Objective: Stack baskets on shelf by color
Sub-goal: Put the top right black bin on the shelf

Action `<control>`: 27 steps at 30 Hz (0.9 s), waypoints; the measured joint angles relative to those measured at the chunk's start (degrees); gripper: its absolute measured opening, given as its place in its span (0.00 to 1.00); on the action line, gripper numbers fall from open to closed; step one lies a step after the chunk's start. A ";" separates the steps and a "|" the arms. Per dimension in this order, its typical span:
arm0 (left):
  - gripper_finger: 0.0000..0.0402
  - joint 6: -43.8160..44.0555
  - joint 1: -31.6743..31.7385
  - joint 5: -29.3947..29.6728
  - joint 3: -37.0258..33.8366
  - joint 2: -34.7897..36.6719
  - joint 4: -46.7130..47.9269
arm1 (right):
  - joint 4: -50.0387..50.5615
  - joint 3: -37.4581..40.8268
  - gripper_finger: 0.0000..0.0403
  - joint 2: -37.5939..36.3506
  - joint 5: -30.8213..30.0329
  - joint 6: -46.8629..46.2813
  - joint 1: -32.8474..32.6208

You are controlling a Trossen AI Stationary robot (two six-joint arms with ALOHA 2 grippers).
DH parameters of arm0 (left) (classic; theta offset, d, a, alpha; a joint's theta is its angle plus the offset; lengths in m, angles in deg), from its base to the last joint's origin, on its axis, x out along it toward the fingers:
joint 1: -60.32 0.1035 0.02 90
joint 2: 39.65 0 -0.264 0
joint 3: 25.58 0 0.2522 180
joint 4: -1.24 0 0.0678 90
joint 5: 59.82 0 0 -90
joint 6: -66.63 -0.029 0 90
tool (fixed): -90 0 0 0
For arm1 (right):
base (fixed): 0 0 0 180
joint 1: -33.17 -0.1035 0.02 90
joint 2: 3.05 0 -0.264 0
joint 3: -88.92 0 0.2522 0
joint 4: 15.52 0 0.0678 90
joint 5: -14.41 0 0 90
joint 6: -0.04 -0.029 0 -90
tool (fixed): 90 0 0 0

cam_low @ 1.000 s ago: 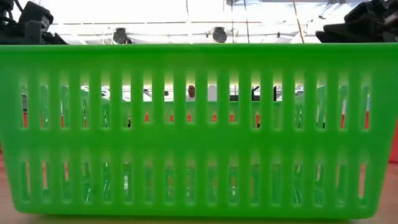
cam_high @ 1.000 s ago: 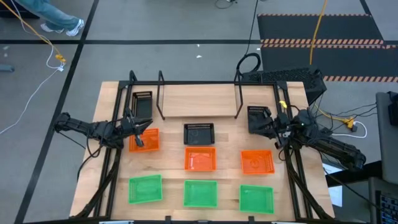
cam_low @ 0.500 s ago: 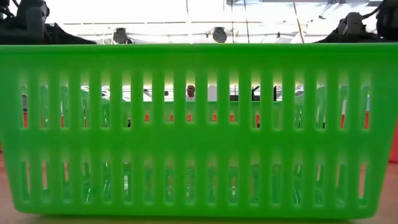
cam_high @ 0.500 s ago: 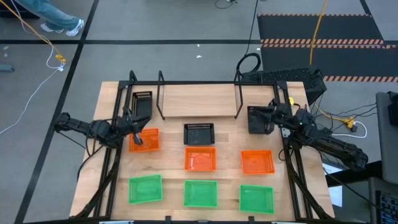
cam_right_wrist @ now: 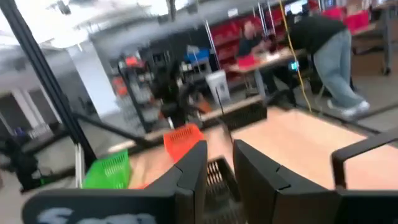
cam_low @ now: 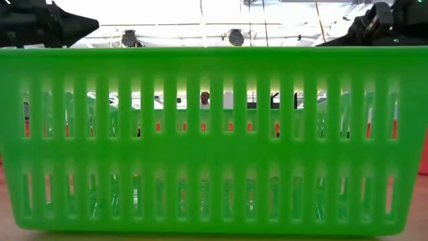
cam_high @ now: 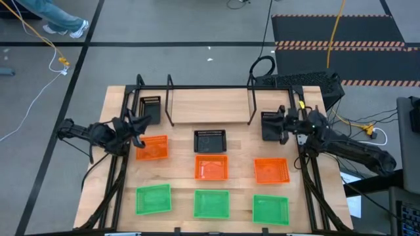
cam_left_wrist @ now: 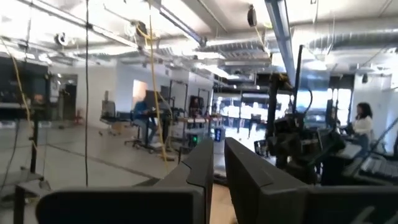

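Both arms are above baskets at opposite ends of the table, with the shelf between them.

The left gripper is closed above an orange basket at the table's left edge; the right gripper is above a black basket at the right. The shelf stands along the far side of the wooden table, lying inward and farther back from each gripper, its long axis running side to side; one black basket sits just beyond its left end bar. Another black basket, two orange and three green ones wait in rows in front. Beyond the table lies an open workshop with people at benches.
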 joint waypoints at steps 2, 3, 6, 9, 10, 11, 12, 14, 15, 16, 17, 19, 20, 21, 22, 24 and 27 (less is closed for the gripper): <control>0.10 0.46 0.00 0.00 -0.02 0.01 0.46 | 4.16 -2.10 0.17 2.86 0.17 0.55 -0.01; 0.10 0.56 0.00 0.00 -0.02 0.02 0.60 | 6.15 -3.26 0.17 4.41 0.07 0.87 -0.05; 0.10 -0.75 0.00 0.02 -0.02 0.00 1.30 | 12.41 -7.04 0.17 8.62 -0.81 2.98 -0.03; 0.10 -1.81 0.25 1.42 -0.02 0.02 0.98 | 20.01 -12.20 0.18 12.06 -3.16 5.97 0.00; 0.10 -1.79 0.35 1.97 -0.02 0.02 1.26 | 23.36 -14.54 0.18 13.08 -3.65 7.74 -0.02; 0.10 -1.78 0.36 2.40 -0.02 0.00 1.35 | 27.59 -17.33 0.18 14.06 -5.03 9.78 -0.05; 0.10 -1.78 0.32 2.58 -0.02 0.00 1.41 | 32.75 -20.17 0.18 15.09 -6.99 12.49 -0.03; 0.10 -0.98 0.31 2.64 -0.02 0.02 2.10 | 44.92 -26.03 0.18 17.18 -13.17 18.11 -0.03; 0.10 -0.10 0.31 2.63 -0.02 0.00 2.42 | 50.35 -28.54 0.18 18.34 -16.95 19.94 -0.03; 0.10 0.76 0.31 2.62 -0.02 0.00 2.39 | 54.98 -30.86 0.18 19.53 -19.95 21.12 -0.03; 0.10 1.44 0.31 2.64 -0.02 0.02 2.32 | 58.88 -32.70 0.18 20.59 -21.32 21.69 -0.02; 0.10 1.28 0.31 2.63 -0.02 0.00 2.39 | 64.86 -34.37 0.18 22.33 -22.04 21.71 0.00; 0.10 0.54 0.31 2.64 -0.02 0.00 2.31 | 67.00 -34.49 0.18 23.13 -20.36 21.12 0.00; 0.10 -0.33 0.31 2.70 -0.02 0.00 2.13 | 69.07 -34.46 0.18 23.97 -17.59 20.20 -0.03; 0.10 -1.19 0.31 2.94 -0.02 0.00 2.00 | 70.08 -34.12 0.19 24.82 -14.96 19.50 -0.25; 0.10 -2.53 0.31 3.08 -0.02 0.00 2.08 | 70.27 -33.78 0.22 26.34 -13.22 19.55 -1.81; 0.10 -4.32 0.31 3.54 -0.02 0.00 2.02 | 69.35 -34.07 0.27 28.63 -13.33 19.74 -4.50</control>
